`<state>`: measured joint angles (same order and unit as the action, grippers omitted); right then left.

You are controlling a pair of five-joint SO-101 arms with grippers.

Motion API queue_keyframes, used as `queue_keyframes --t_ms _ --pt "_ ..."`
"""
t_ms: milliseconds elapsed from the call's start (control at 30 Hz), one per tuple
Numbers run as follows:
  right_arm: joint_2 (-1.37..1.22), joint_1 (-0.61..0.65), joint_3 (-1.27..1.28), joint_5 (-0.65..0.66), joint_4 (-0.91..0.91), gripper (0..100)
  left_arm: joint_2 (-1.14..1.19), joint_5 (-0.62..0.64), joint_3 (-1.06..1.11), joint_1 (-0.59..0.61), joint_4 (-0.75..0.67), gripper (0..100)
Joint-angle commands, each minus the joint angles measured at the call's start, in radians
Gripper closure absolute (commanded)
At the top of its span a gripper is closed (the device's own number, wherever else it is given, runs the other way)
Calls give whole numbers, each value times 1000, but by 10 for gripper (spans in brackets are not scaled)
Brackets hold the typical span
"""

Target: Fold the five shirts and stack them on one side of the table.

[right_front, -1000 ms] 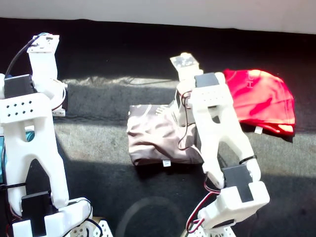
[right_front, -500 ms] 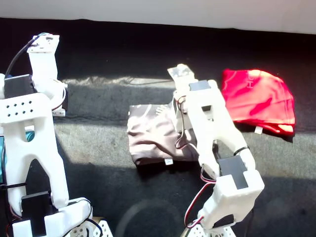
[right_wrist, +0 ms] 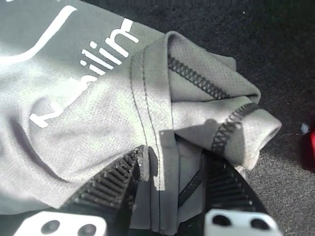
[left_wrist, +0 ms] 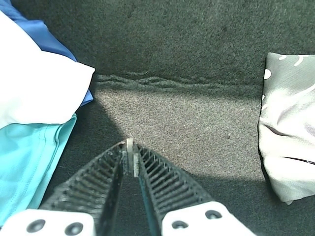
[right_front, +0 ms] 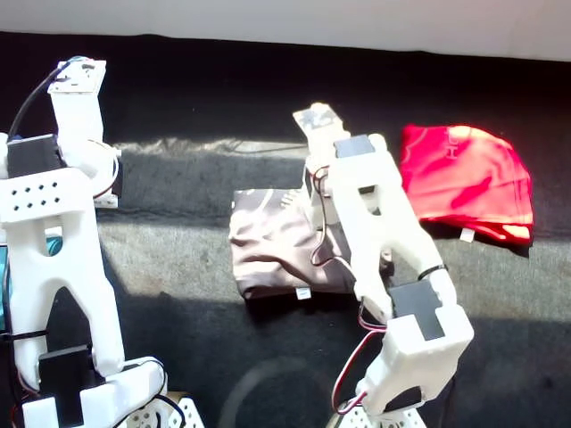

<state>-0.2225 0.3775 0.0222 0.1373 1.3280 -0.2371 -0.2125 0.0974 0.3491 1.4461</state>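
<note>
So the right hand (right_wrist: 172,169) is spread, straddling a bunched fold of the grey shirt (right_wrist: 74,103). The left hand (left_wrist: 129,155) is pressed together over the worktop (left_wrist: 187,118), white shirt (left_wrist: 34,83) beside it.

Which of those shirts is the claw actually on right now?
The grey shirt mid-table: the right gripper straddles its fold. The red shirt lies apart, untouched.
</note>
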Motion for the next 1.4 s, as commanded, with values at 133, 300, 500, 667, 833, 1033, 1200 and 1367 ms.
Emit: queue_keyframes --t_ms 133,300,500,667,833,1033,1200,1367 --pt "1 62 27 -5 -59 829 -21 -8 -10 10 -14 991" --pt "1 61 53 -8 -79 829 -21 -8 -10 10 -14 991" --pt "-2 53 54 -5 -82 830 -22 -8 -10 10 -9 991" --pt "-88 51 44 -8 -79 909 -27 -8 -10 10 -8 991" --pt "-96 51 25 -9 -77 928 -24 -8 -10 12 -8 991" --pt "-97 12 -84 -9 25 929 -24 -8 -10 12 -11 991" --pt "-97 -21 -145 -5 102 925 -22 -8 -15 12 -12 991" --pt "-97 -22 -142 -5 104 924 -21 -8 -16 12 -12 991"
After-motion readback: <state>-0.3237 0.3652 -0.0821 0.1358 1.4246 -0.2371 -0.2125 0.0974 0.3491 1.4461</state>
